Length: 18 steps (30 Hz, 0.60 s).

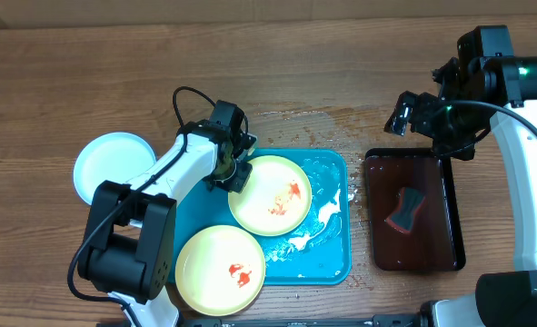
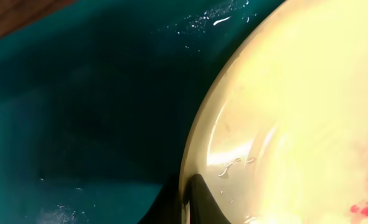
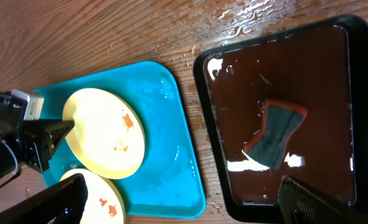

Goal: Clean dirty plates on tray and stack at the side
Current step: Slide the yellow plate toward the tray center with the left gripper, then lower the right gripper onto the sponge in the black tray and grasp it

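Two pale yellow plates with red smears lie on the turquoise tray (image 1: pixel 330 263): one at the upper middle (image 1: pixel 270 194), one at the lower left (image 1: pixel 220 269). My left gripper (image 1: pixel 234 173) is shut on the left rim of the upper plate. In the left wrist view its dark fingers (image 2: pixel 199 202) pinch that plate (image 2: pixel 296 112) from both sides on the tray (image 2: pixel 78 124). A pale blue-white plate (image 1: pixel 114 163) rests on the table left of the tray. My right gripper (image 1: pixel 413 113) hangs open and empty above the table; its fingers (image 3: pixel 65 199) frame the tray (image 3: pixel 165 143).
A dark brown-red tray with a black rim (image 1: pixel 413 254) stands right of the turquoise tray, holding liquid and a dark sponge (image 1: pixel 404 211). White suds (image 1: pixel 321 225) streak the turquoise tray's right half. Water drops (image 1: pixel 323 116) wet the wood behind it.
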Available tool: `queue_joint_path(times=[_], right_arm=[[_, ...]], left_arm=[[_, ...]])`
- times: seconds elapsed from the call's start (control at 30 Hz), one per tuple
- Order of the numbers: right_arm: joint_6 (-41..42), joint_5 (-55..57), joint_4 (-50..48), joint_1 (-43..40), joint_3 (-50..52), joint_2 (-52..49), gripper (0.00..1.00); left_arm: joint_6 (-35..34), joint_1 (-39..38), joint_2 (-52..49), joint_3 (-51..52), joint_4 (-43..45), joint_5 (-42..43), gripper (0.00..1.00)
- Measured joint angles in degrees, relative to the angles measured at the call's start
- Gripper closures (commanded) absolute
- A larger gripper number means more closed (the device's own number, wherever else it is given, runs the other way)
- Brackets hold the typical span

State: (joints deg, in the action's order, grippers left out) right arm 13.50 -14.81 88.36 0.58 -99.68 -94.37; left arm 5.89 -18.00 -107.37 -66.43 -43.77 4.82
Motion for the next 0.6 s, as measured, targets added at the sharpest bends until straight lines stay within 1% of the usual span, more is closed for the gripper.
queue_joint_path(times=[0.1, 0.17, 0.27, 0.37, 0.4, 0.43, 0.47, 0.53, 0.57, 0.6], right_arm=[[0.0, 0.2, -0.3, 0.0, 0.0, 0.0, 0.06], [0.5, 1.3, -0.2, 0.0, 0.0, 0.0, 0.08], [3.3, 4.9, -0.5, 0.0, 0.0, 0.0, 0.18], [5.4, 7.3, -1.8, 0.0, 0.0, 0.0, 0.18], [6.0, 7.8, -1.9, 0.0, 0.0, 0.0, 0.18], [6.4, 8.1, -2.0, 0.0, 0.0, 0.0, 0.2], [6.8, 8.4, -2.0, 0.0, 0.0, 0.0, 0.25], [7.5, 8.9, -2.0, 0.0, 0.0, 0.0, 0.27], [7.7, 9.1, -1.9, 0.0, 0.0, 0.0, 0.32], [7.9, 9.3, -1.8, 0.0, 0.0, 0.0, 0.35]], left_arm=[[-1.7, 0.0, 0.0, 0.0, 0.0, 0.5, 0.96], [-4.6, 0.0, 0.0, 0.0, 0.0, 0.4, 0.96], [-12.4, 0.0, 0.0, 0.0, -0.3, -0.5, 0.96], [-21.2, 0.0, 0.0, -0.1, -1.1, -0.9, 0.96], [-23.2, 0.0, 0.0, -0.1, -1.3, -0.9, 0.96], [-26.6, 0.0, 0.0, -0.1, -1.7, -1.0, 0.96], [-28.7, 0.0, 0.0, -0.2, -1.9, -1.0, 0.96], [-31.5, 0.0, 0.0, -0.2, -2.3, -1.2, 0.95], [-32.8, 0.0, 0.0, -0.2, -2.6, -1.2, 0.96], [-33.6, 0.0, 0.0, -0.2, -3.0, -1.2, 0.96]])
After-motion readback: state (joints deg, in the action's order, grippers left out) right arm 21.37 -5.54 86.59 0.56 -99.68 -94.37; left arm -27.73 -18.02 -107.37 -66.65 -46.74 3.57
